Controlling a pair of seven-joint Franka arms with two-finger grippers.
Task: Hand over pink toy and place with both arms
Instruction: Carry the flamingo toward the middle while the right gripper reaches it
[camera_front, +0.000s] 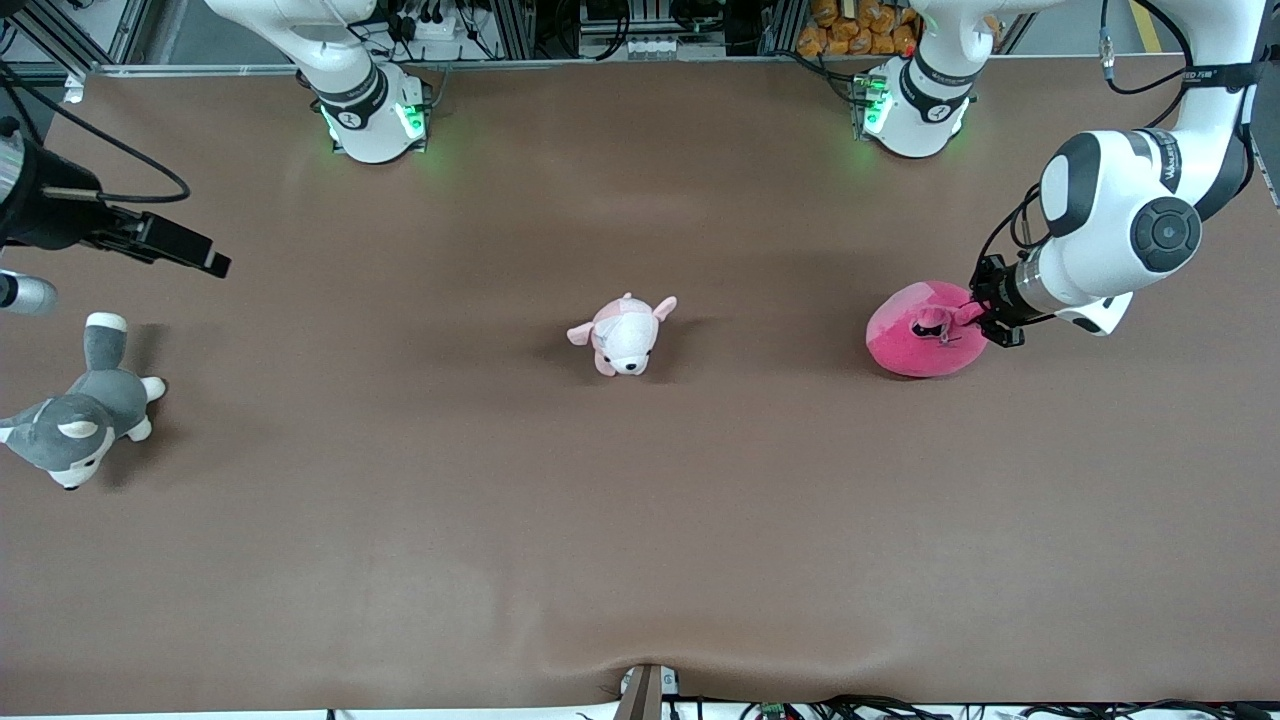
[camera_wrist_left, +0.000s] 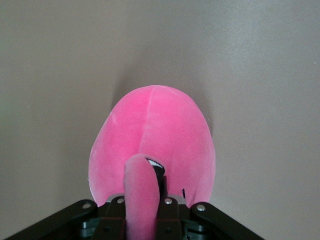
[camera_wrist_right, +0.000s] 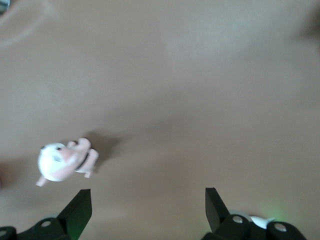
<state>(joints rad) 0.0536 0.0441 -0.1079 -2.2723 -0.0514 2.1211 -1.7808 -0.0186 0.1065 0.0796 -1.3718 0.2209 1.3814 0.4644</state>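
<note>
Now my left jaws (camera_front: 962, 322) clamp a narrow part of the pink toy (camera_front: 915, 335) on the surface (camera_front: 640, 520) at the left arm's end, while my right jaws (camera_wrist_right: 148, 205) gape, waiting well apart over the right arm's end.

husky plush (camera_front: 75, 425) clipped, left gripper (camera_front: 962, 322) fingertips hidden
</note>
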